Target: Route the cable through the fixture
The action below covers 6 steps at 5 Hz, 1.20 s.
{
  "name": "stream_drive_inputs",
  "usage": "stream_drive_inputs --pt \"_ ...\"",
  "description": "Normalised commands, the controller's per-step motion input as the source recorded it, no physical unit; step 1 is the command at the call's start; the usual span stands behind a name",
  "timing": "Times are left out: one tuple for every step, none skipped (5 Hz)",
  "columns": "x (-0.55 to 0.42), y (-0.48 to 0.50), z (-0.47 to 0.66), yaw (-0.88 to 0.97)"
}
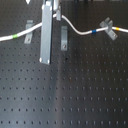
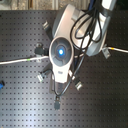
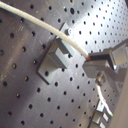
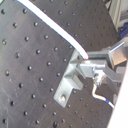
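Observation:
The cable (image 1: 80, 32) is a thin white cord crossing the black board, with a green band (image 1: 16, 36) at the first exterior view's left and blue (image 1: 95, 32) and yellow (image 1: 116, 30) bands at its right. It rises to a peak beside the grey gripper bar (image 1: 46, 40). In both wrist views my gripper (image 3: 91, 59) is shut on the cable (image 4: 55, 27), which runs just over a grey slotted fixture (image 3: 55, 61) (image 4: 70, 85). I cannot tell whether the cord touches that fixture. In the second exterior view the arm hides the grip.
Three grey fixtures stand along the cable's line: left (image 1: 30, 26), middle (image 1: 64, 38) and right (image 1: 106, 25). Several more clips ring the arm in the second exterior view, such as one low down (image 2: 57, 105). The board (image 1: 75, 95) is perforated.

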Motion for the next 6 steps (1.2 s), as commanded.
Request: stream_drive_inputs --pt "0.009 0.062 0.03 0.0" --pt "0.002 0.012 0.11 0.0" --pt "0.013 0.109 0.44 0.03" --pt "0.0 0.0 0.02 0.0" --pt "-0.072 0.018 0.27 0.0" --pt "0.0 0.001 0.03 0.0"
